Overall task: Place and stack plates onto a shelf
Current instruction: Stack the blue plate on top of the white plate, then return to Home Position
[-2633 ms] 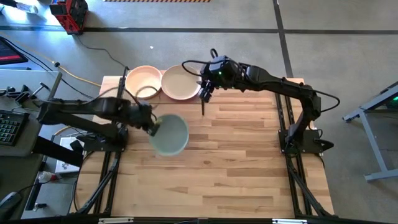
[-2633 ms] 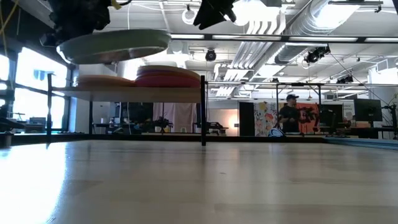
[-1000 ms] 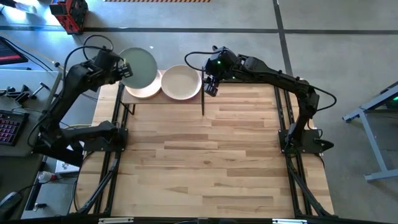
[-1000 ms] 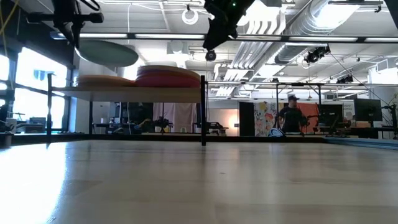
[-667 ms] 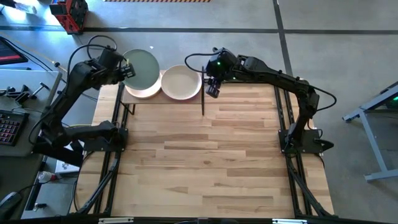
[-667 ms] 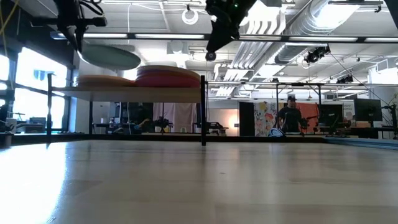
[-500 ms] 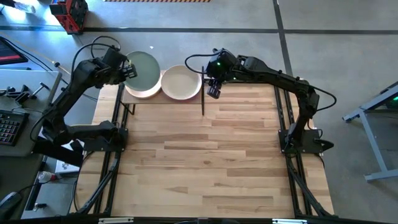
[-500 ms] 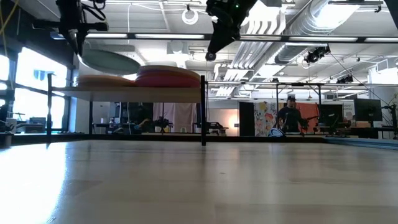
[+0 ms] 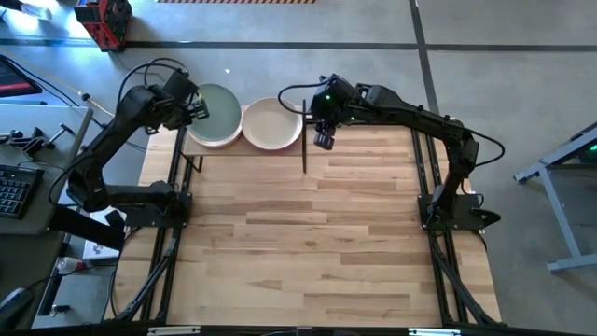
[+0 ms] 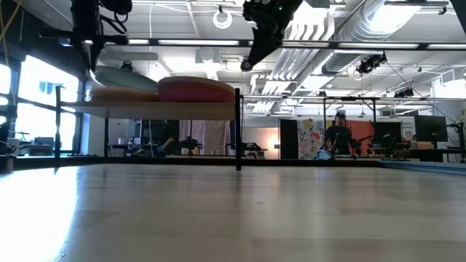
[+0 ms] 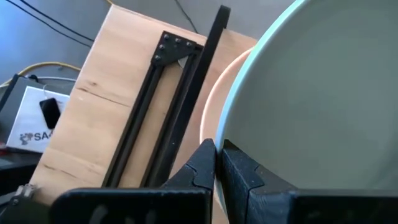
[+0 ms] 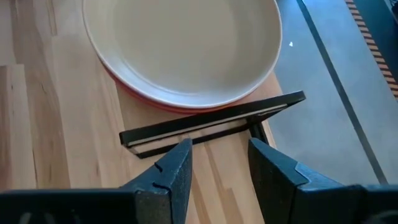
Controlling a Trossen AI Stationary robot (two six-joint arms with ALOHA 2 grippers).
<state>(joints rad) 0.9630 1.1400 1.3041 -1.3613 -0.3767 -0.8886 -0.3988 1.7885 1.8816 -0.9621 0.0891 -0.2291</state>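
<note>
My left gripper [image 9: 193, 108] is shut on a mint green plate [image 9: 217, 111] over the left stack of peach and orange plates [image 10: 116, 94] on the shelf [image 10: 164, 109]. The right stack has a cream plate [image 9: 271, 124] on top of a magenta one [image 12: 155, 102], and it rests flat on the shelf board. My right gripper [image 9: 324, 140] hovers open above the shelf's right end [image 12: 211, 127], beside the cream plate [image 12: 180, 50], touching nothing. My left gripper pinches the mint green plate's rim [image 11: 231, 140] between its two fingers [image 11: 205, 163], coming from the table's left side. The plate [image 10: 124, 78] is tilted, with the held edge higher and the opposite edge dipping to the peach plate [image 11: 210, 109]. I cannot tell whether they touch.
The shelf stands at the table's far left on thin black posts, one [image 9: 304, 159] at its near right corner. The slatted wooden tabletop [image 9: 308, 243] stretches in front of it. A person [image 10: 338, 135] stands far off in the room behind.
My left gripper has gone up and toward the table's far left, bringing the mint green plate from the near side of the left stack to just over it, now tilted. My right gripper has come down slightly, staying open.
</note>
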